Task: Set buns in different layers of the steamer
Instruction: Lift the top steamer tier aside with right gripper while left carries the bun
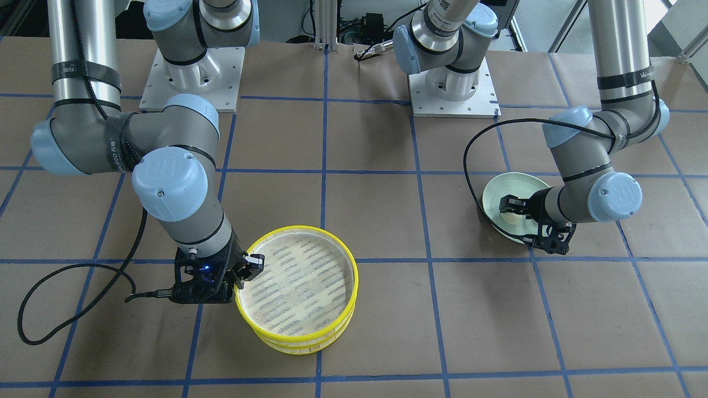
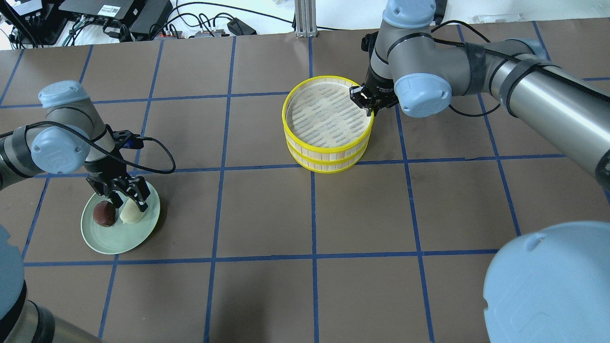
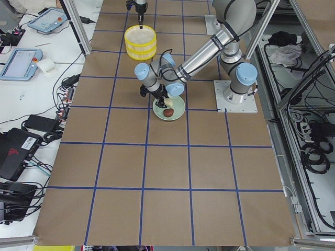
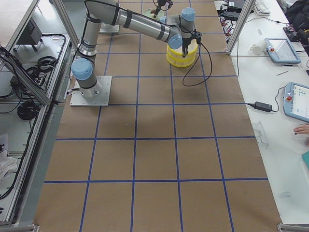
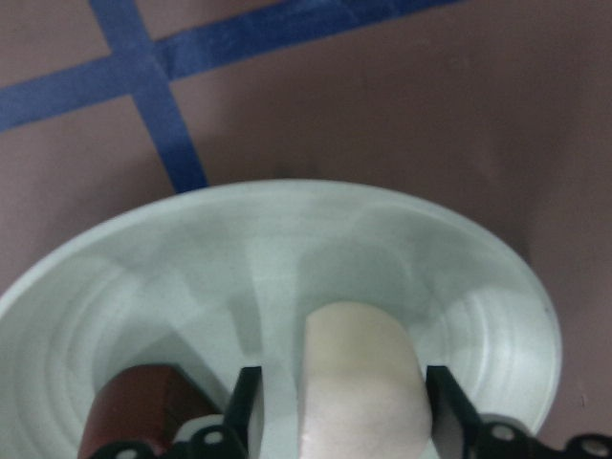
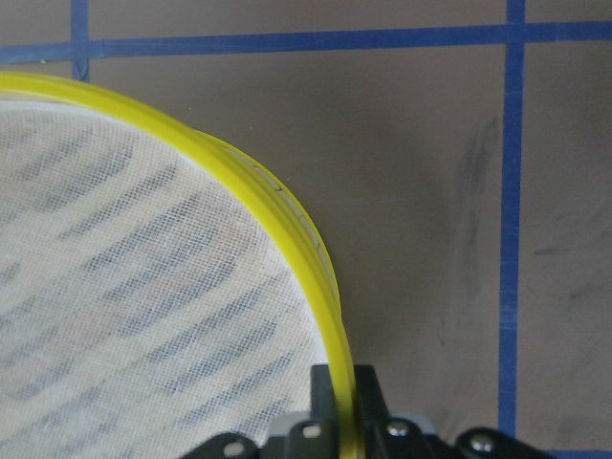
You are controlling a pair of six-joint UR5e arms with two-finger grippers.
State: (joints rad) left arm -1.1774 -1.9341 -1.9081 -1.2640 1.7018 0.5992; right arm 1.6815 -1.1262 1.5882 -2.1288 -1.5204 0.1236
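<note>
The left hand [image 2: 131, 202], spread wide, straddles the cream-white oblong bun [image 2: 129, 213]; it looks soft, so pinch its middle gently. The right hand [image 2: 364, 102] clamps the yellow-rimmed top steamer tray [image 2: 329, 146], likely stiff.

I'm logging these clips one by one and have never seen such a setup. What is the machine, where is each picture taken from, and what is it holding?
The machine is a left arm and a right arm bolted to a table, each ending in a two-finger gripper. One picture faces the robot, one looks over its shoulders, two look along the table from its ends, and two come from wrist cameras. On the robot's left, a mint-green plate carries a cream-white bun and a reddish-brown bun. The left gripper is open, its fingers either side of the cream-white bun. By the right arm, two yellow-rimmed steamer trays are stacked: the top tray, its mesh floor bare, on the lower tray. The right gripper is shut on the top tray's rim.
</note>
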